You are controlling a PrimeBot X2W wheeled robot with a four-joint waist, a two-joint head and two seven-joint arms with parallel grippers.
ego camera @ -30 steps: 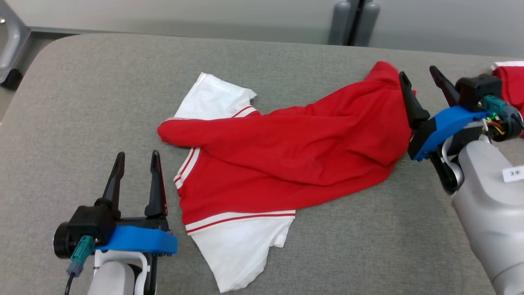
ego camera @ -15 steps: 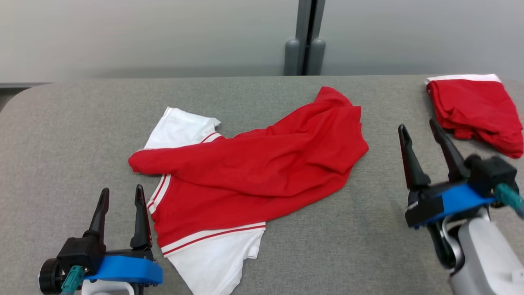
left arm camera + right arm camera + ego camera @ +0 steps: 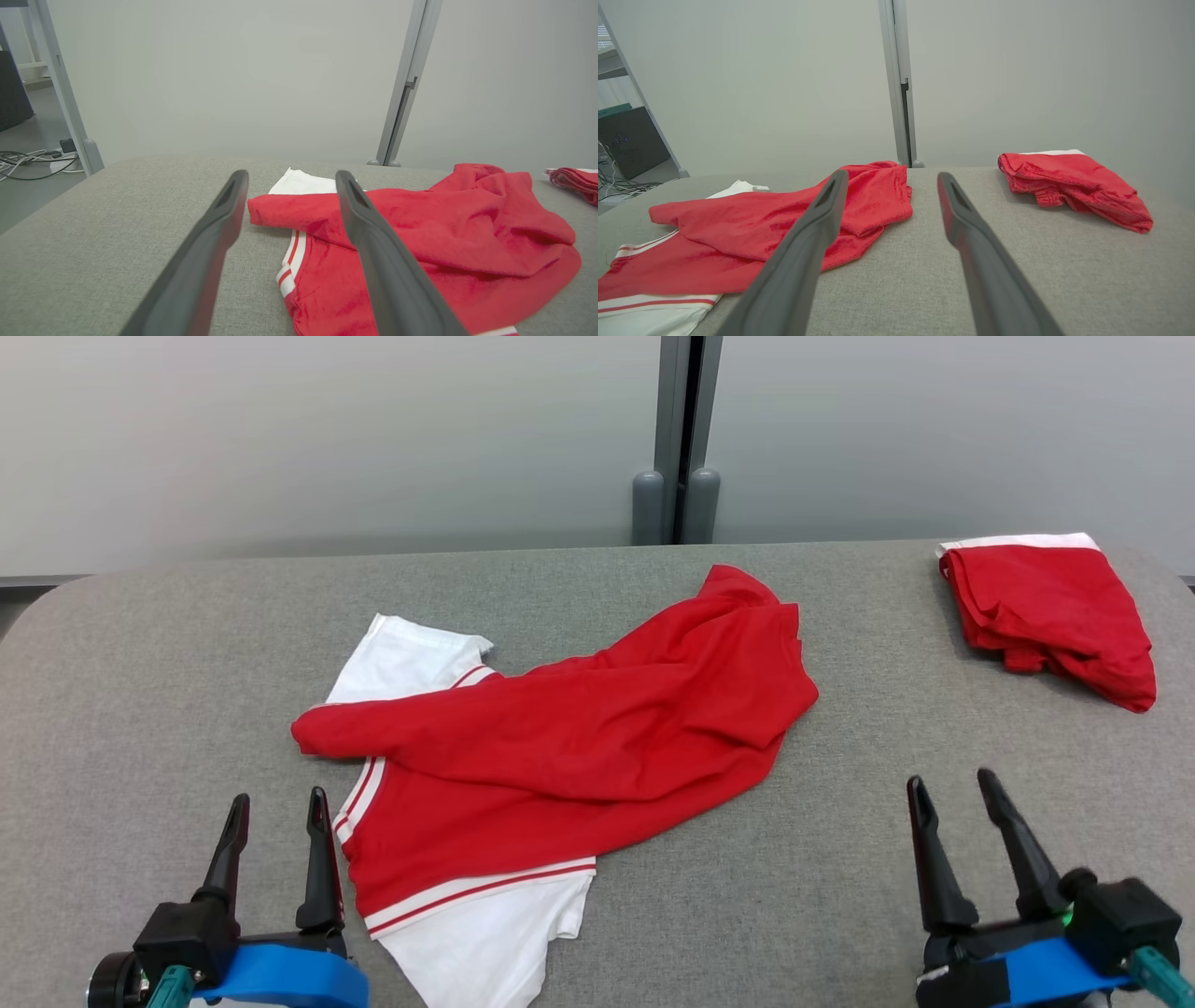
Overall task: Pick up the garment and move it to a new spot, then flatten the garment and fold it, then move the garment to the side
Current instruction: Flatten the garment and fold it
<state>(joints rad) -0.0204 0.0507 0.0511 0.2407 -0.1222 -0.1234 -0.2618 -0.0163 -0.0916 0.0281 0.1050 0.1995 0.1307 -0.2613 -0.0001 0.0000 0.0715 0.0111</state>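
Grey fabric desk (image 3: 140,644) stood before a pale wall (image 3: 373,429) with a metal post (image 3: 674,429). Near the desk's middle lay the shirt (image 3: 560,747): red body, white sleeves, crumpled, one red layer flopped over toward the robot's left. The left tool (image 3: 280,795) sat just beside the shirt's striped edge, fingers spread, holding nothing. The right tool (image 3: 950,777) stood apart from the shirt, fingers spread, empty. At the far right corner lay a second red garment (image 3: 1046,607), folded.

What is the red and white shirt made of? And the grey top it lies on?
The shirt looks like soft knit cloth, probably cotton or a blend: matte, and it drapes in loose wrinkles. The grey top looks like woven fabric: a fine speckled weave shows.
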